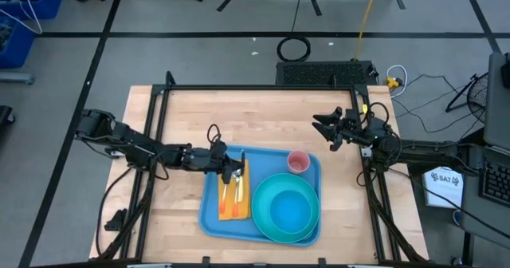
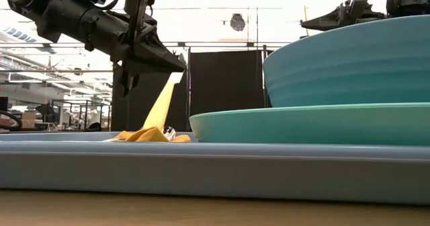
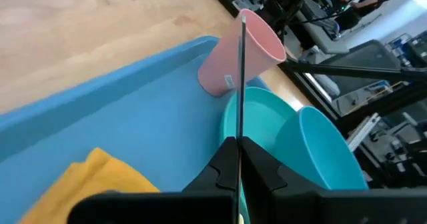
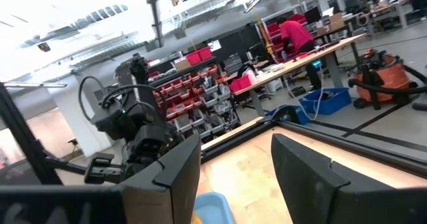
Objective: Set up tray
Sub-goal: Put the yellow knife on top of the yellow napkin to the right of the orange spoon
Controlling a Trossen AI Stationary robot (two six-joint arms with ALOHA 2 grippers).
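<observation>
The tray (image 1: 213,212) lies flat on the table (image 1: 143,140), right beneath the left gripper (image 1: 236,173) and well off to the side of the right one, with its long axis running across the table from arm to arm, its raised rim keeping everything corralled. Most of its floor on the far side from the left gripper is taken by a round plate (image 1: 267,230) with a bowl (image 1: 291,210) nested on top, stacked, I'd guess, to leave room for the rest. Just under the left gripper a yellow napkin (image 1: 225,212) lies with its length across the tray's short way, and what look like utensils (image 1: 238,192) rest along it. A pink cup (image 1: 298,162) stands upright in the tray's far corner, beyond the bowl. The left gripper is pinched tight on a thin metal piece (image 3: 241,84), likely a knife's blade, which sticks up crosswise to the fingers, toward the table's back; it seems held that way to be laid down along the napkin. The right gripper (image 1: 329,130) hangs over bare table away from the tray, fingers spread and holding nothing, apparently waiting.
</observation>
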